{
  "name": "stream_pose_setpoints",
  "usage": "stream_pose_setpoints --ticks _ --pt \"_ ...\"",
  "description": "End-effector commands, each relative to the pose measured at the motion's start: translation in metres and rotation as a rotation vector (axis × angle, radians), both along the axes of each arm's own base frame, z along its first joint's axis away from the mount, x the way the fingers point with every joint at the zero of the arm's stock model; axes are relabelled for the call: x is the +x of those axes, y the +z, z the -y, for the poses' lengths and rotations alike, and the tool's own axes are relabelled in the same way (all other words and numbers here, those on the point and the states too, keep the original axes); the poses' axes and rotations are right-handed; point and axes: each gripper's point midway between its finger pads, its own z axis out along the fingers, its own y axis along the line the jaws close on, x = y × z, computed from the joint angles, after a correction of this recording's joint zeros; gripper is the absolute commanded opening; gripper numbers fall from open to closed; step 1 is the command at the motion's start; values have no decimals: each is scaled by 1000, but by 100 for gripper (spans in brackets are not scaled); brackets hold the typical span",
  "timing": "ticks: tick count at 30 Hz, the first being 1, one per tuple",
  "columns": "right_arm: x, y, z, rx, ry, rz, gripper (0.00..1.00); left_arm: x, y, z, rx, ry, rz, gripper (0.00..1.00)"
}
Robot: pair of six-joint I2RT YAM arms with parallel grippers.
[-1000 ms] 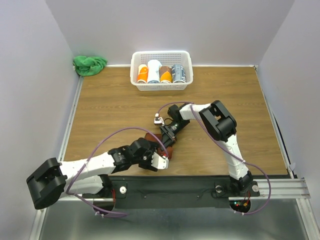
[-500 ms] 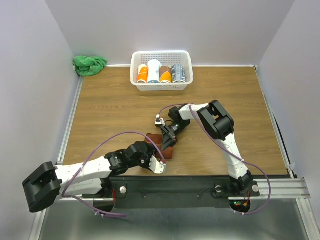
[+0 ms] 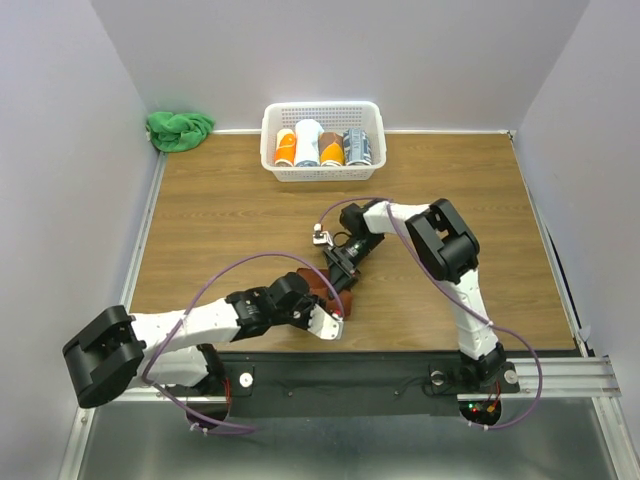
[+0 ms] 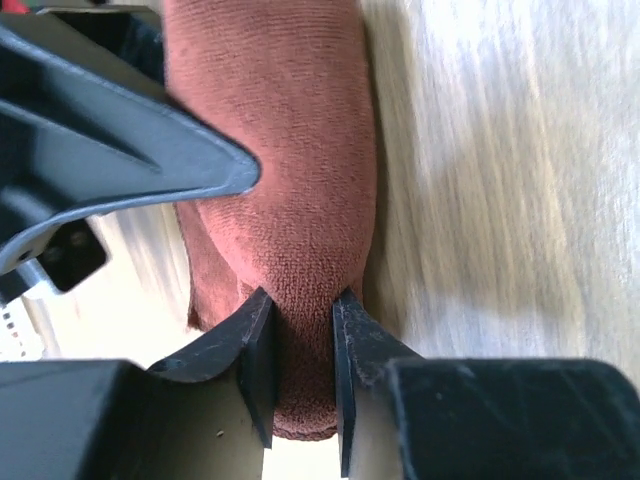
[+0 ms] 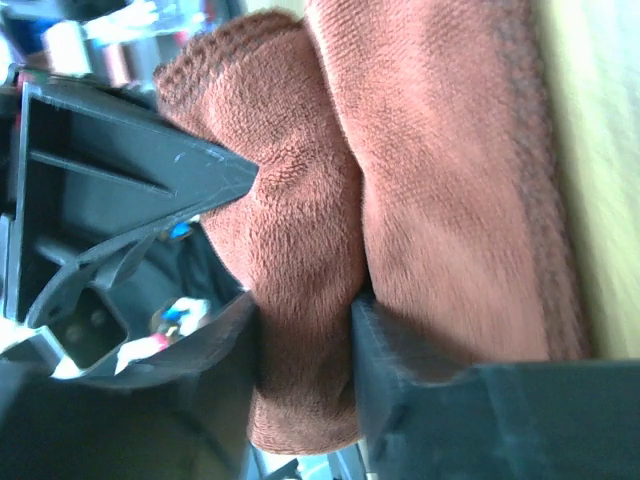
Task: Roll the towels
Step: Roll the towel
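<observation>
The brown towel [image 4: 290,130] lies bunched on the table [image 3: 220,220], near the front edge and a little left of centre, between the two arms. Both grippers are on it from opposite sides.

The left gripper [image 4: 300,300] reaches in from the near left. Its jaws stand narrow, with only a slim gap, and that gap is filled by the rounded end of the brown towel. The fingers [image 4: 258,350] press into the terry on both sides, so the cloth is pinched.

The right gripper [image 5: 305,310] comes in from the far right. Its jaws are partly closed on a thick fold of the same towel. In the right wrist view one dark finger bites into the fold's right side and the other presses on its left, and the pile bulges between them. A second layer of the towel lies just beside the gripped fold, on its right.

The fingertips of the two grippers are close together over the cloth.

The green towel [image 3: 178,129] sits crumpled in the far left corner, well apart from both grippers. A white basket [image 3: 322,112] with four containers [image 3: 321,148] stands at the far middle.
</observation>
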Motion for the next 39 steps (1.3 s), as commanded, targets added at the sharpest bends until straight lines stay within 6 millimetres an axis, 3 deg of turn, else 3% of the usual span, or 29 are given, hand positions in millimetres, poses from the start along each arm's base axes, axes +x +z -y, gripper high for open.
stream_pose_setpoints --ticks 1,4,9,13,14,15,16,17,22,31,34,35,39 --pt "40 8 16 -29 -33 232 48 -38 -16 -4 51 -56 -226 6" --pt "61 21 26 -52 -74 314 54 -42 -15 -2 58 -52 -288 5" --pt "102 74 46 -13 -227 386 75 -42 -11 2 72 -39 -392 4" --pt "119 103 70 -6 -306 459 76 -45 -17 1 107 -29 -507 3" --pt "118 116 75 1 -316 505 76 -45 -18 1 112 -25 -528 3" --pt "119 111 80 -19 -318 510 76 -43 -17 0 113 -16 -547 3" --pt "117 124 85 -13 -322 565 76 -40 -18 0 115 -3 -583 3" --pt "113 121 91 -45 -321 588 76 -38 -17 -1 115 8 -601 3" --pt "86 148 102 -14 -332 656 75 -27 -16 1 126 45 -735 3" --pt "56 147 130 -95 -309 849 71 -2 -26 3 145 111 -1023 4" --pt "53 143 121 -115 -268 935 71 10 -28 0 146 129 -1061 5" --pt "56 140 122 -154 -260 979 71 9 -37 -4 176 137 -1091 6" --pt "52 134 95 -165 -183 1118 72 17 -54 -16 248 155 -1114 7"
